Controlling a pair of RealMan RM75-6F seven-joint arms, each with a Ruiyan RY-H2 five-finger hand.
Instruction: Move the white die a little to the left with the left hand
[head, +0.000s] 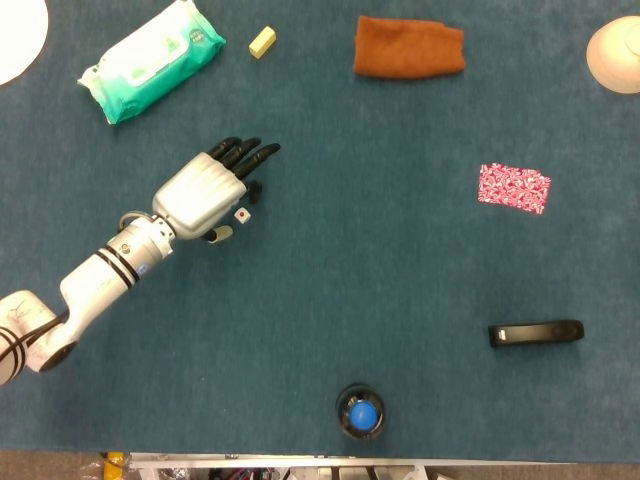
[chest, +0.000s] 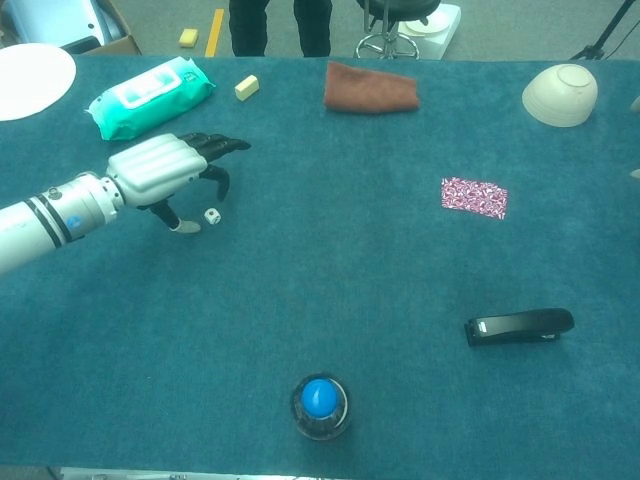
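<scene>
The white die lies on the blue table cloth, left of centre. My left hand hovers just left of it, palm down, dark fingers spread and reaching past the die on its far side. The thumb tip rests near the die's near-left side. The die sits in the gap between thumb and fingers, and nothing grips it. My right hand's fingertips just show at the right edge of the chest view.
A green wipes pack, a yellow block and a white plate lie at the far left. An orange cloth, a bowl, a red patterned card, a black stapler and a blue-capped jar lie further right.
</scene>
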